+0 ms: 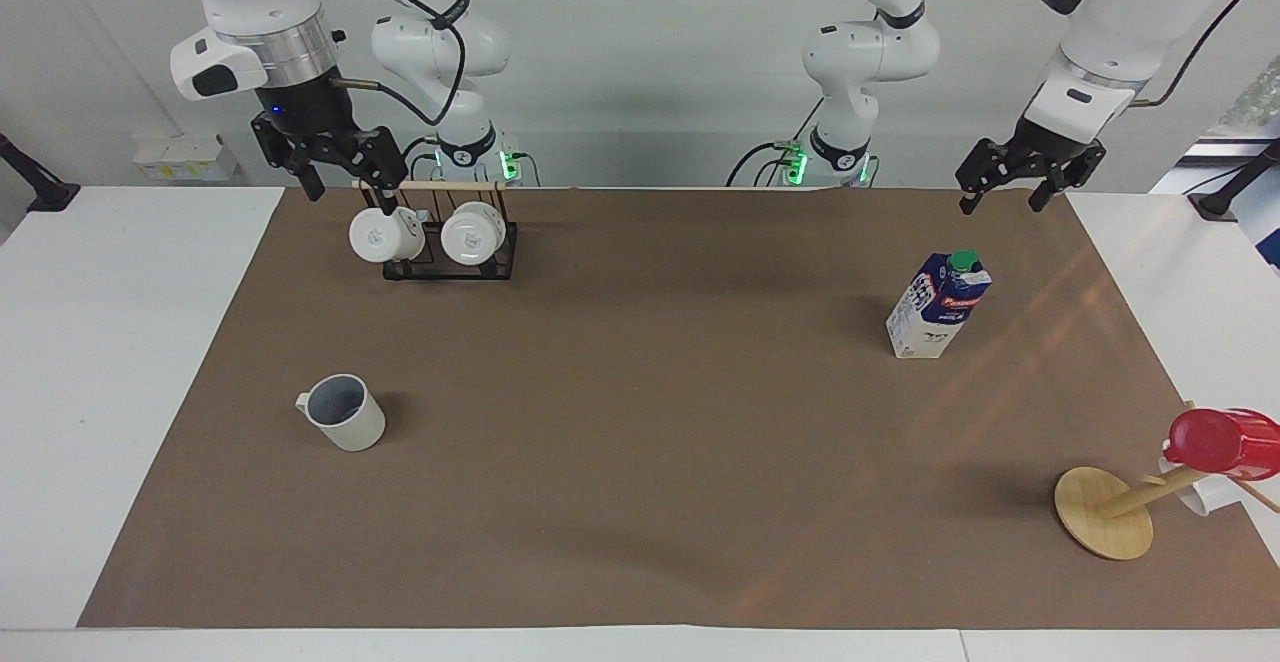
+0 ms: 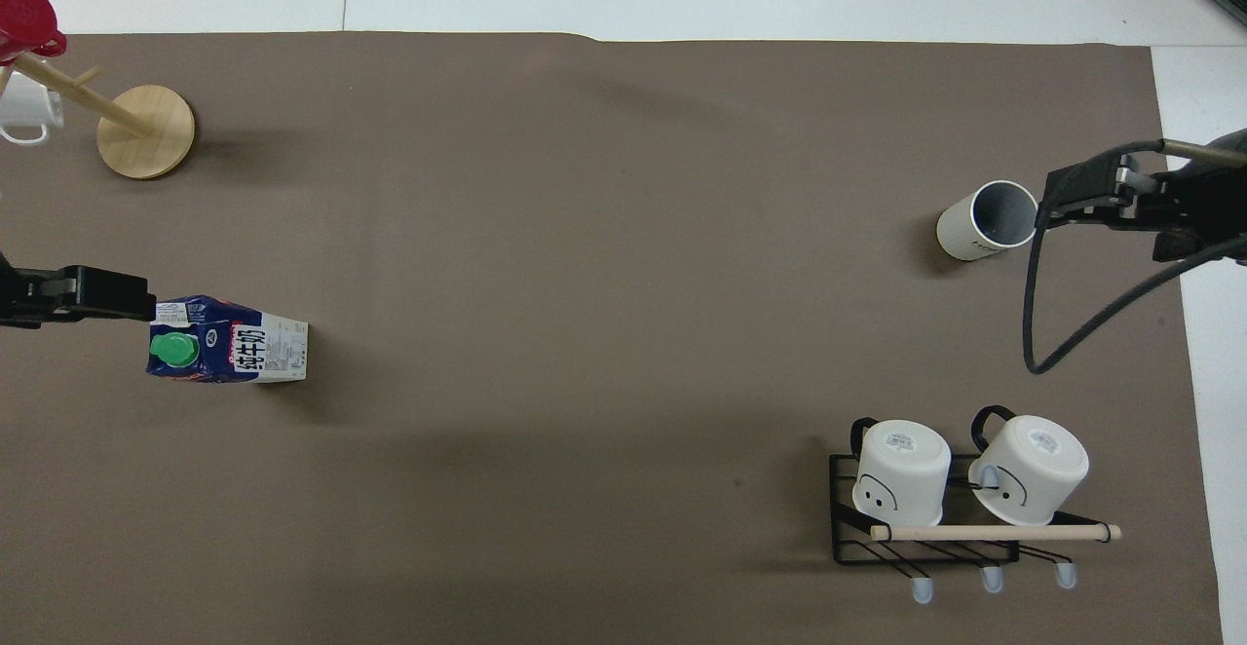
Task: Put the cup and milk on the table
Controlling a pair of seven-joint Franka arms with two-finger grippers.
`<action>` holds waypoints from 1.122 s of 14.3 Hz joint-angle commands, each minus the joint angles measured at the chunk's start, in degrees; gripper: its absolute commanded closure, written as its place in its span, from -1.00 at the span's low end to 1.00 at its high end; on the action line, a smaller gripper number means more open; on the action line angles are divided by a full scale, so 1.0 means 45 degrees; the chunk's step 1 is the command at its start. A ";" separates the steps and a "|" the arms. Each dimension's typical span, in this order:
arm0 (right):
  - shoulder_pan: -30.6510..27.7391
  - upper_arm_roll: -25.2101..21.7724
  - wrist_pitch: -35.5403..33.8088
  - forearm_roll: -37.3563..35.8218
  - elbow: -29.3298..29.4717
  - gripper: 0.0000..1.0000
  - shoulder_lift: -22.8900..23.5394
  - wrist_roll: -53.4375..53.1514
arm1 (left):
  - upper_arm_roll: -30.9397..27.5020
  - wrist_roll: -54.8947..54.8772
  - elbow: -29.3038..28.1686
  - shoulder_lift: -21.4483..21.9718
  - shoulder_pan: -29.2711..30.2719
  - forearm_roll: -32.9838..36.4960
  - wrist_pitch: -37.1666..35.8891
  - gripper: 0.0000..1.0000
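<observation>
Facing view: light grey-white mug with blue-grey inside (image 1: 345, 412) stands upright on brown paper sheet (image 1: 640, 442), below the raised right gripper (image 1: 343, 177), jaws apart, empty. Tall blue-white milk carton (image 1: 938, 304) stands upright under the left gripper (image 1: 1002, 198), also spread, empty.

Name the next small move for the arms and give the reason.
Probably none beyond holding raised: the cup and milk carton both stand upright on the brown paper sheet, and the left gripper and right gripper hang open and empty.
</observation>
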State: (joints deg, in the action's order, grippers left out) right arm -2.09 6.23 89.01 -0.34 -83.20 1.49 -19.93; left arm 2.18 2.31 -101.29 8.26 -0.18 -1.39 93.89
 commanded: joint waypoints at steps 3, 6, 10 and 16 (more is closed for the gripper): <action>-0.0160 0.0061 0.0161 0.0153 -0.0125 -1.00 -0.0078 0.0328 | 0.0141 -0.0005 0.0242 -0.0097 0.0235 -0.0042 -0.0240 -1.00; -0.0160 0.0061 0.0142 0.0269 -0.0125 -1.00 -0.0078 0.0289 | 0.0141 -0.0005 0.0242 -0.0077 0.0235 -0.0042 -0.0240 -1.00; -0.0180 0.0061 0.0103 0.0290 -0.0125 -1.00 -0.0078 0.0250 | 0.0141 -0.0005 0.0242 -0.0097 0.0235 -0.0042 -0.0259 -1.00; -0.0122 0.0061 0.0083 0.0290 -0.0125 -1.00 -0.0097 0.0308 | 0.0141 -0.0005 0.0242 -0.0097 0.0235 -0.0042 -0.0240 -1.00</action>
State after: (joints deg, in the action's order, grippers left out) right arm -2.08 6.23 89.01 -0.34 -83.24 1.49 -19.93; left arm 2.18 2.31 -101.29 8.26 -0.18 -1.39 93.89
